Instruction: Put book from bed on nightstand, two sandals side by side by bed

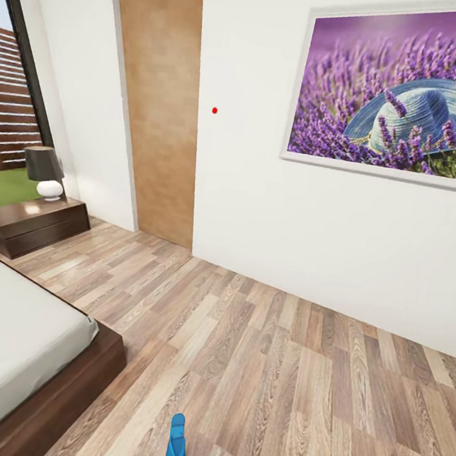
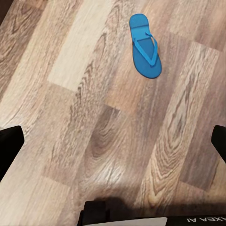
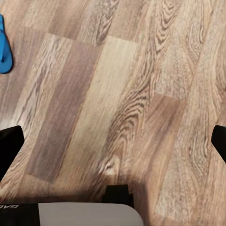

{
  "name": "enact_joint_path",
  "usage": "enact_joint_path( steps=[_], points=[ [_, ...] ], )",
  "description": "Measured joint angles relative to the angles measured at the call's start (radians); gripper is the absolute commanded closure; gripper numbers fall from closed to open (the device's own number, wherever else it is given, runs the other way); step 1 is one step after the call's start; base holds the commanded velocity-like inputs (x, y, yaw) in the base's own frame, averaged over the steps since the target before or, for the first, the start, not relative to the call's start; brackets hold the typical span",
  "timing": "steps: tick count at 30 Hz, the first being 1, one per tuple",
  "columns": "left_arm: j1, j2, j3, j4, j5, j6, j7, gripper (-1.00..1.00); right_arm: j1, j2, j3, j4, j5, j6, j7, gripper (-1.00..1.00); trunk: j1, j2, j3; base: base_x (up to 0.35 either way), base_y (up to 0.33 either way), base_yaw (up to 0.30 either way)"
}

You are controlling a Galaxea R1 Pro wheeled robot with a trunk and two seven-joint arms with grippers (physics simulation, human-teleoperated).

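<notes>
- Head view: one flat blue sandal (image 1: pixel 176 446) lying alone on the wood-plank floor (image 1: pixel 295 379), just off the bed (image 1: pixel 6 350) corner, probably dropped there.
- Glossy dark nightstand (image 1: pixel 32 222) by the bed's head, carrying a lamp (image 1: pixel 46 171).
- Left wrist view: same sandal, strap up; left gripper (image 2: pixel 113 141) spread wide, empty.
- Right gripper (image 3: pixel 113 141) likewise spread, holding nothing.

The bed (image 1: pixel 7 343) runs off the picture's edge; the sandal (image 1: pixel 176 450) is cut off below, and again in the right wrist view (image 3: pixel 4 47).
</notes>
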Motion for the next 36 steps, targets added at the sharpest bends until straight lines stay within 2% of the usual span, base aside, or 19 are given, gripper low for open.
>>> enact_joint_path(
  steps=[31, 35, 36],
  points=[
    [0.000, -0.003, 0.003, -0.017, 0.001, 0.009, 0.003, -1.00, 0.000, 0.002, -0.002, 0.002, 0.000, 0.000, -0.002, -1.00, 0.000, 0.000, 0.000, 0.000, 0.000, -0.001],
    [-0.009, -0.027, 0.003, -0.093, 0.000, 0.072, 0.005, -1.00, 0.000, 0.001, -0.002, 0.002, 0.000, 0.000, -0.002, -1.00, 0.000, 0.000, 0.000, 0.000, 0.000, 0.000],
    [-0.021, -0.035, 0.003, -0.131, 0.000, 0.132, 0.006, -1.00, 0.000, 0.000, -0.003, 0.002, 0.000, 0.000, -0.002, -1.00, 0.000, 0.000, 0.000, 0.000, 0.000, 0.000]
  ],
)
